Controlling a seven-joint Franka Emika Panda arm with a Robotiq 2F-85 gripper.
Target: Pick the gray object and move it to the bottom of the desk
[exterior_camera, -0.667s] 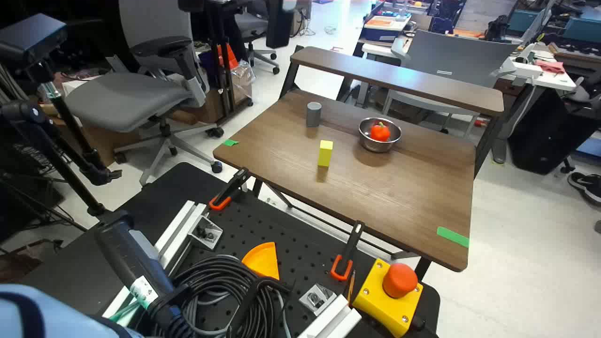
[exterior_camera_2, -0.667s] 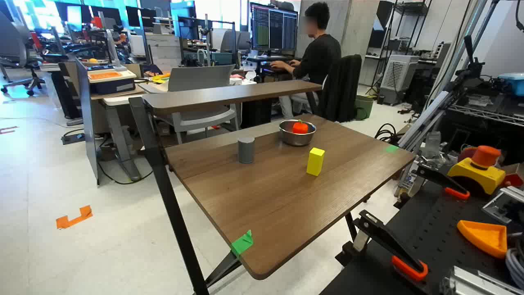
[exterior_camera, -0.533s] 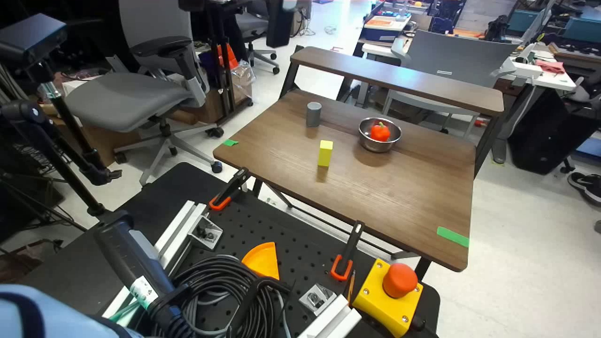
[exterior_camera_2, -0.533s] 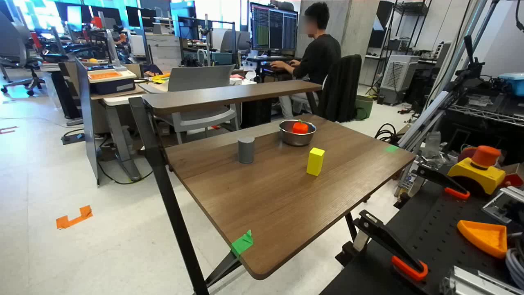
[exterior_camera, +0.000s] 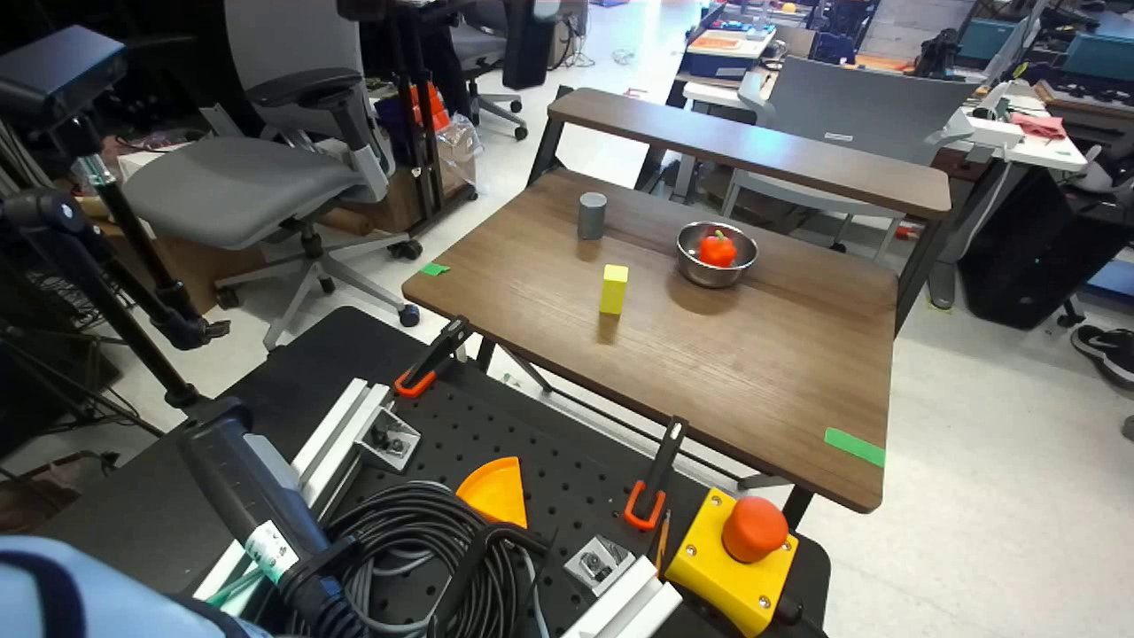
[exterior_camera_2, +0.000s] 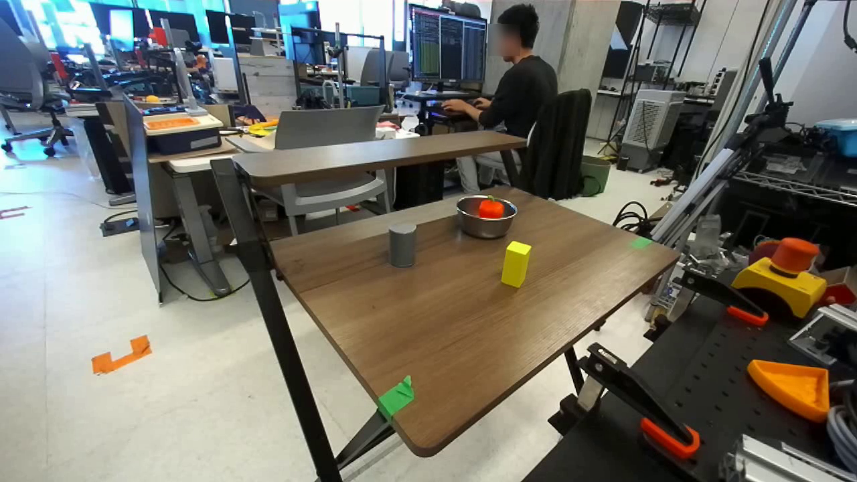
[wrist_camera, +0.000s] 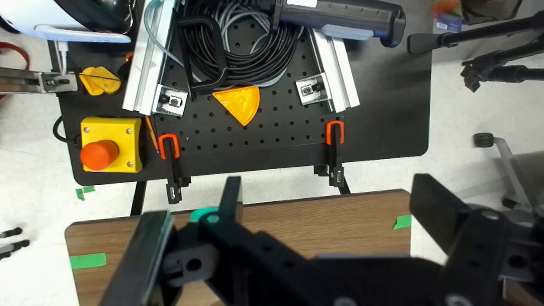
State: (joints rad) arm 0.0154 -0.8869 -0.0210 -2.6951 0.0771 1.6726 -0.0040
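The gray object (exterior_camera: 592,216) is a small cylinder standing upright on the desk (exterior_camera: 744,381), toward its far side. It also shows in an exterior view (exterior_camera_2: 402,246), on the same brown desk (exterior_camera_2: 428,348). It stands apart from the yellow block and the bowl. My gripper (wrist_camera: 330,185) shows only in the wrist view, with its fingers wide apart and nothing between them. The near edge of the desk (wrist_camera: 323,219) shows below and between the fingers. The gray object cannot be made out in the wrist view; the gripper body covers much of the desk there.
A yellow block (exterior_camera: 613,290) stands upright mid-desk. A metal bowl (exterior_camera: 744,266) holds a red pepper (exterior_camera: 718,250). A raised shelf (exterior_camera: 753,146) runs along the far side. Clamps (wrist_camera: 335,157), a yellow box with a red button (wrist_camera: 111,144) and cables sit on the black base table.
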